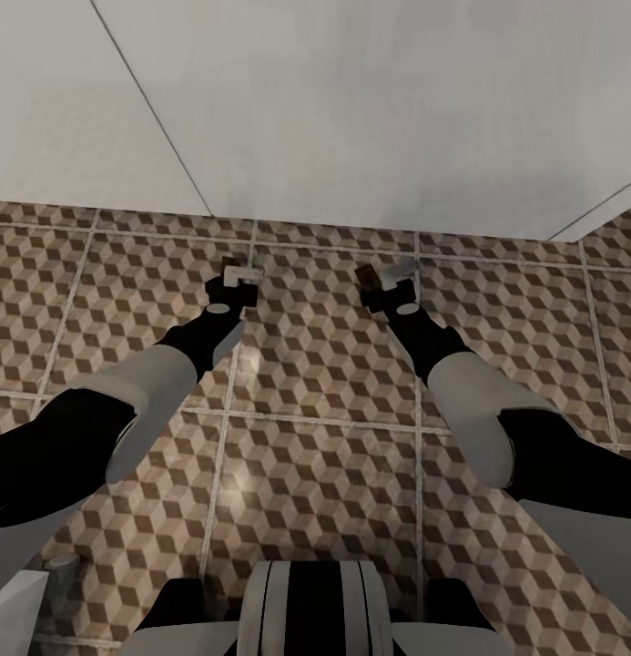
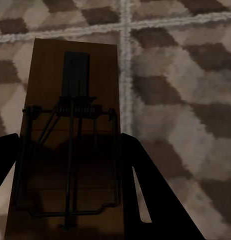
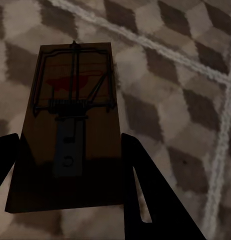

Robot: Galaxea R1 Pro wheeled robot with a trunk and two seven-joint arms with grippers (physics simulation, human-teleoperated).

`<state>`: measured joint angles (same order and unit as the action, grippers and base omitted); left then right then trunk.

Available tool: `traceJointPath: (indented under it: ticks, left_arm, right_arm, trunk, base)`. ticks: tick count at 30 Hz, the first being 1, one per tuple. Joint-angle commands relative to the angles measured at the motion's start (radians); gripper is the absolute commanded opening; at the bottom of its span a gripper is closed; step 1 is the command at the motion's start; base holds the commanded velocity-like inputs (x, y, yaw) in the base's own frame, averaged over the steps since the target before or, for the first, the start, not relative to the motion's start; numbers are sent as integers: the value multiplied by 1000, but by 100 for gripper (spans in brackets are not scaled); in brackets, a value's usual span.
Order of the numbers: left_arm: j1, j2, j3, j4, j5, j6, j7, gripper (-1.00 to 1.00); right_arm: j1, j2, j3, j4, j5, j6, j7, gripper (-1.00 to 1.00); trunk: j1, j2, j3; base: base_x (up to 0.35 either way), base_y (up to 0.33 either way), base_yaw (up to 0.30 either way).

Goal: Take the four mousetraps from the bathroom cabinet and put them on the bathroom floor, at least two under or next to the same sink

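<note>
Left wrist view, flat wooden mousetrap [image 2: 70,140], wire spring

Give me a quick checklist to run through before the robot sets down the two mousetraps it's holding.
1. Left hand gripping its mousetrap: ok, fingers on both long edges.
2. Right hand gripping its mousetrap: ok, same hold.
3. Bathroom floor under both traps bare: ok, only patterned tile shows beneath them.
4. Both traps over the same floor surface: ok, one continuous tiling.
5. Sink close by: cannot tell, just a white wall ahead.
6. Height above the tiles: cannot tell; lower slowly.
</note>
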<state>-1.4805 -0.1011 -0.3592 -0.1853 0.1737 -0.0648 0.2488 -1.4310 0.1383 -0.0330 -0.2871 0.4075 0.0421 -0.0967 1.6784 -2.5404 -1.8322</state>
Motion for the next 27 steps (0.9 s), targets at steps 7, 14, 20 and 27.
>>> traceJointPath:
  ticks: [7, 14, 20, 27]
  left_arm:
    - [1, 0, -9, 1, 10, -4, 4, -100]
    - [2, 0, -9, 1, 10, -4, 6, -100]
    - [2, -1, -9, 1, 10, -4, 6, -100]
    - [6, -6, -10, 11, 10, -5, 4, -100]
  right_arm:
    - [0, 1, -4, 3, 7, 4, 0, -100]
    - [0, 1, -4, 3, 7, 4, 0, -100]
    - [0, 1, -4, 5, 7, 4, 0, -100]
    - [0, 0, -4, 34, 7, 3, 0, -100]
  trunk:
    - [0, 0, 0]
    - [0, 0, 0]
    - [0, 0, 0]
    - [0, 0, 0]
  base:
    - [103, 0, 0]
    - [142, 0, 0]
    - [34, 0, 0]
    - [2, 0, 0]
